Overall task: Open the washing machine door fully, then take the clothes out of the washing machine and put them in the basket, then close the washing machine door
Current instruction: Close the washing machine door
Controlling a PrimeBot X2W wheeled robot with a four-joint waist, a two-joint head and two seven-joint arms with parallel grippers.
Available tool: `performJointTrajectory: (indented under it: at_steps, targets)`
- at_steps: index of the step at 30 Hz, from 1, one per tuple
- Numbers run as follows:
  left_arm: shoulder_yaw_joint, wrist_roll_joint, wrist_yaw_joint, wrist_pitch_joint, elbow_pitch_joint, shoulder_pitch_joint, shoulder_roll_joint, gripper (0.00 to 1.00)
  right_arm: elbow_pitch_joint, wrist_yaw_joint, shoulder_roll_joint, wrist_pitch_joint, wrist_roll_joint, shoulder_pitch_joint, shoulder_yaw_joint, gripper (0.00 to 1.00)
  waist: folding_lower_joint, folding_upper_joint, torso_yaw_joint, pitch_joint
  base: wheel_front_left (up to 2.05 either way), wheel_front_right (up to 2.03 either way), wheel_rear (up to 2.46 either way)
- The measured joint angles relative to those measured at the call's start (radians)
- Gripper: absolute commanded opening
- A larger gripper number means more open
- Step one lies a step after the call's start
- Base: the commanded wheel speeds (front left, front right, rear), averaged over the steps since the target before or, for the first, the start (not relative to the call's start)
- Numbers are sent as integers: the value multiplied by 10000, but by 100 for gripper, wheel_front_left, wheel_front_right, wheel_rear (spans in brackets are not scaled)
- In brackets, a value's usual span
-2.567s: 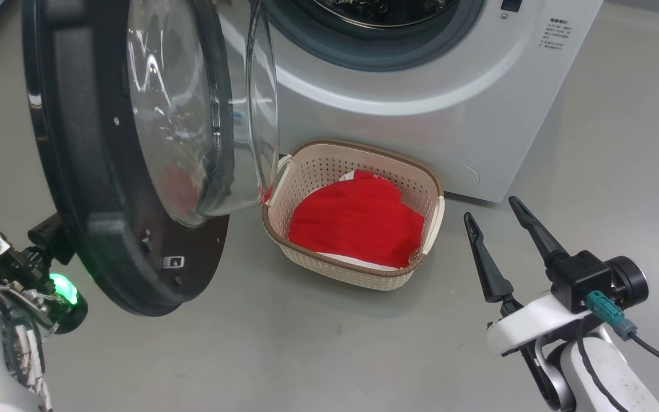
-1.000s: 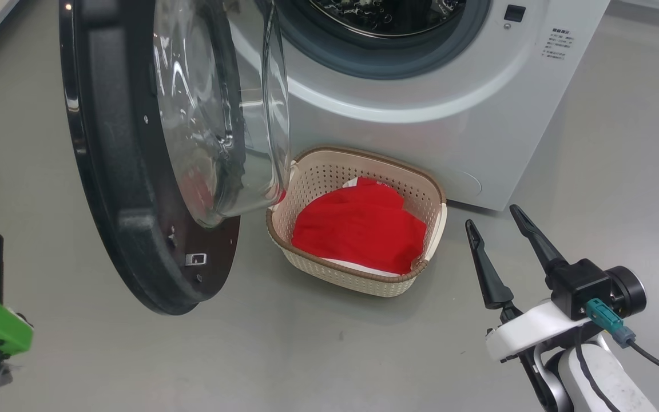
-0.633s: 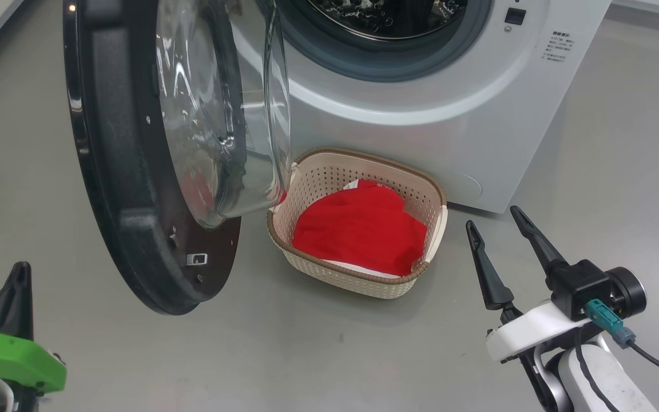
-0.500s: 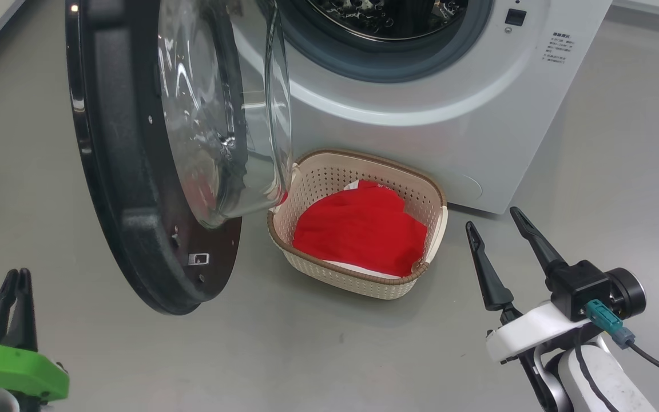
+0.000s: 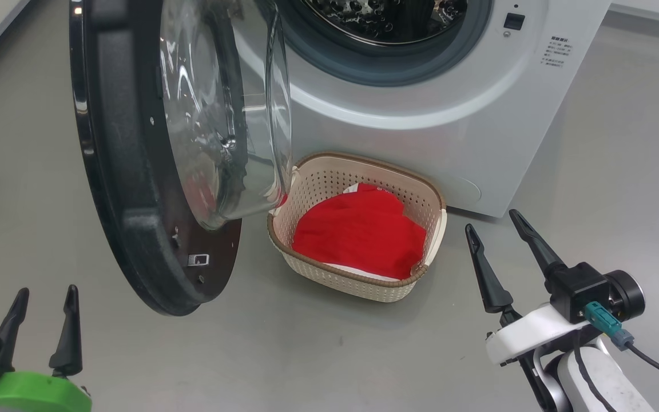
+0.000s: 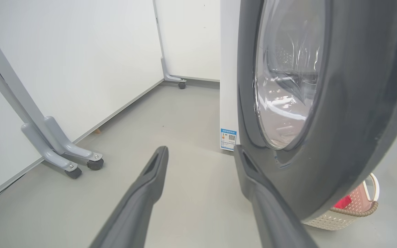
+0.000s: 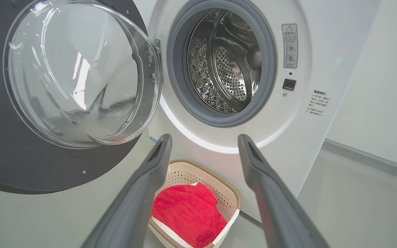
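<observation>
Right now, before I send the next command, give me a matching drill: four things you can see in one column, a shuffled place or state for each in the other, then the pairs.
Things
1. round black-rimmed glass washing machine door
2. bright red fabric clothes
3. perforated steel drum
4. right gripper with two dark fingers

States
a. open, holding nothing
b. swung open
c. lying in the cream plastic basket
d. no clothes visible inside

Pairs: 1-b, 2-c, 3-d, 4-a

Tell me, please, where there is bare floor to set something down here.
Bare grey floor lies before the basket, between the left gripper and right gripper, and right of the washing machine. Crowded where the washing machine door nears the basket.
</observation>
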Motion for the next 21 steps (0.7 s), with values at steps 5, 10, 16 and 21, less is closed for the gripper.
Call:
performJointTrajectory:
  at_steps: [5, 10, 16, 21]
  targets:
    - [-115, 56, 0, -343, 232, 0, 0, 100, 13, 0, 0, -19, 13, 3, 0, 100, 0, 0, -18, -35, 0, 0, 0]
    - [-240, 157, 0, -431, 360, -2, -2, 100, 19, 2, 2, -31, 15, 3, 13, 100, 0, 0, -34, -55, 0, 0, 0]
    - [-257, 167, 0, -527, 485, -8, -2, 100, 38, 0, 12, -33, 73, 4, 15, 100, 0, 0, -43, -67, 0, 0, 0]
    - [-280, 173, 0, -614, 658, -20, -31, 100, 50, 0, 33, -44, 73, 5, 15, 100, 0, 0, -43, -72, 0, 0, 0]
